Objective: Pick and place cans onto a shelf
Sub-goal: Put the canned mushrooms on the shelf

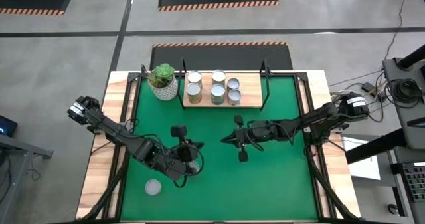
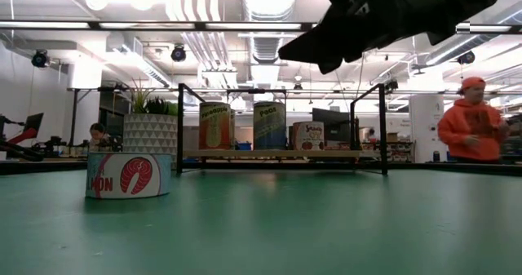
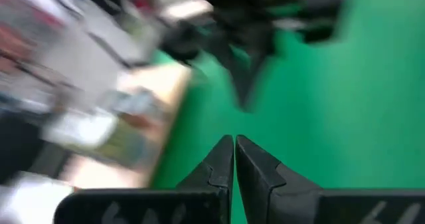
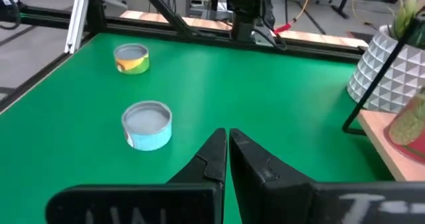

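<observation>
Cans: I count six small cylindrical tin cans with silvery tops [image 1: 218, 76] standing on the flat light-wood shelf with thin black posts [image 1: 252, 99], far centre of the green-matted bench [image 1: 279, 184]. One more silvery-topped can [image 1: 153, 187] sits near left on the mat; another lies beside the left arm, partly hidden. White faceted pot with green plant [image 1: 163, 80]: just left of the shelf. Left end effector [image 3: 234, 159]: clenched, empty, near left. Right end effector [image 4: 227, 151]: clenched, empty, mid-bench.
</observation>
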Robot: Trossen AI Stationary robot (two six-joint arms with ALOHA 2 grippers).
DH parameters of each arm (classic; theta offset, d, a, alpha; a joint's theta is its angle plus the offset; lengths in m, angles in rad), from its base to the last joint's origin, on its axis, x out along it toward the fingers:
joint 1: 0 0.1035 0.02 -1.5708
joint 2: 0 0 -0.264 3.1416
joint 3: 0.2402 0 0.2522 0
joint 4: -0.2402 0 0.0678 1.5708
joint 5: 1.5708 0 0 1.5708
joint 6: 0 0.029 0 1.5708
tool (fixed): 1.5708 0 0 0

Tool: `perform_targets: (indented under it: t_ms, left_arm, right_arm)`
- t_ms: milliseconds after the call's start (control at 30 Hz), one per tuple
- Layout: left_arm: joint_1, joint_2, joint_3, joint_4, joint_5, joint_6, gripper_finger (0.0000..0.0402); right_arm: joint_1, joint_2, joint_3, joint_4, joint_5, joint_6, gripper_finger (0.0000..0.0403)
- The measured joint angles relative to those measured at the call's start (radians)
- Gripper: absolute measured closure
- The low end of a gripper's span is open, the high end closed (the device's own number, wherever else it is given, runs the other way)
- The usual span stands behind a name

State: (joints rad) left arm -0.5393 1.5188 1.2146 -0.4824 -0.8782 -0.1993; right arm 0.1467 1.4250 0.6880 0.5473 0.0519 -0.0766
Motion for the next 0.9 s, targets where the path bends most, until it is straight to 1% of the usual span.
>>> perform_targets:
  t_ms: [100, 233, 267, 300, 367, 400, 500, 533, 600, 633, 733, 767, 833, 900]
  left_arm:
    - [-0.011, 0.0, 0.0, -0.079, 0.234, -0.177, 0.0402]
    - [-0.026, 0.0, 0.0, -0.212, 0.622, -0.469, 0.0402]
    - [-0.031, 0.0, 0.0, -0.238, 0.695, -0.543, 0.0402]
    - [-0.039, 0.004, 0.0, -0.255, 0.729, -0.62, 0.0402]
    - [-0.049, 0.016, 0.0, -0.286, 0.768, -0.757, 0.0402]
    - [-0.057, 0.025, 0.0, -0.303, 0.808, -0.819, 0.0402]
    - [-0.087, 0.052, 0.0, -0.337, 1.034, -0.96, 0.0402]
    - [-0.106, 0.06, 0.0, -0.348, 1.088, -0.989, 0.0402]
    - [-0.137, 0.075, 0.0, -0.367, 1.139, -1.026, 0.0402]
    - [-0.151, 0.082, 0.0, -0.376, 1.134, -1.049, 0.0402]
    - [-0.169, 0.111, 0.0, -0.418, 1.051, -1.143, 0.04]
    - [-0.174, 0.12, 0.0, -0.431, 1.038, -1.183, 0.0396]
    - [-0.184, 0.14, -0.001, -0.436, 1.045, -1.223, 0.0381]
    - [-0.205, 0.156, -0.001, -0.444, 1.052, -1.236, 0.0357]
  right_arm:
    - [0.004, 0.0, 0.006, -0.033, 0.0, -0.002, 0.0394]
    - [0.004, -0.002, 0.006, -0.065, 0.0, -0.002, 0.0394]
    - [0.004, -0.002, 0.006, -0.073, 0.0, -0.001, 0.0394]
    - [0.004, -0.001, 0.006, -0.077, 0.0, -0.001, 0.0394]
    - [0.005, 0.002, 0.006, -0.077, 0.0, 0.003, 0.0394]
    - [0.005, 0.003, 0.006, -0.077, 0.0, 0.006, 0.0394]
    - [0.005, 0.005, 0.006, -0.08, -0.001, 0.005, 0.0394]
    - [0.006, 0.005, 0.006, -0.08, -0.001, 0.006, 0.0394]
    - [0.007, 0.005, 0.006, -0.084, -0.001, 0.006, 0.0394]
    - [0.009, 0.005, 0.006, -0.088, -0.001, 0.006, 0.0394]
    - [0.013, 0.005, 0.006, -0.099, -0.002, 0.006, 0.0394]
    - [0.013, 0.005, 0.006, -0.102, -0.002, 0.006, 0.0394]
    - [0.015, 0.005, 0.006, -0.107, -0.002, 0.006, 0.0394]
    - [0.019, 0.005, 0.006, -0.105, -0.002, 0.006, 0.0394]
